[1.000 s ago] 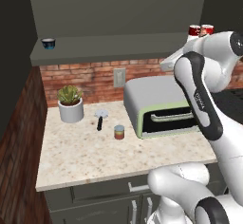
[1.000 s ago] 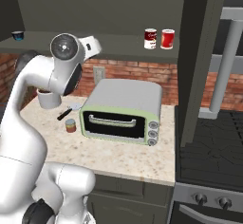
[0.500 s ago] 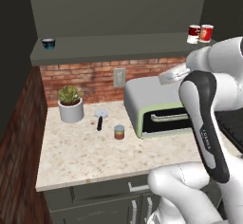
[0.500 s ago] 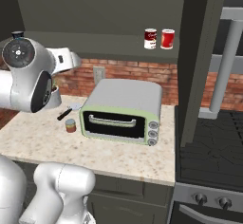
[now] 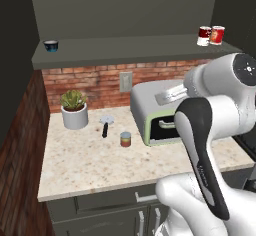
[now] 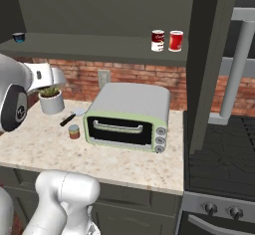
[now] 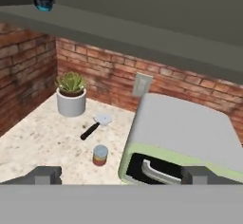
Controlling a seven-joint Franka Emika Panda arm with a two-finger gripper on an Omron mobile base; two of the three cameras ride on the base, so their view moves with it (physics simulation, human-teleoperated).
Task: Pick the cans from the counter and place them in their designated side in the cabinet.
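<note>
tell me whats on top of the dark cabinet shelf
On the dark grey-green cabinet shelf: a tiny blue bowl at the left end, a dark red and white can beside a brighter red can at the right. Nothing there looks covered.

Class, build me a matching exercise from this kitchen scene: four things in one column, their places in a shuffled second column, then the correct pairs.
Things:
1. blue bowl
2. potted plant
3. can with orange-red label
4. toaster oven

Places:
A. right part of the counter
B. left end of the cabinet shelf
C. open counter, just left of the toaster oven
D. counter's back left, by the brick wall

Pairs: 1-B, 2-D, 3-C, 4-A
</note>
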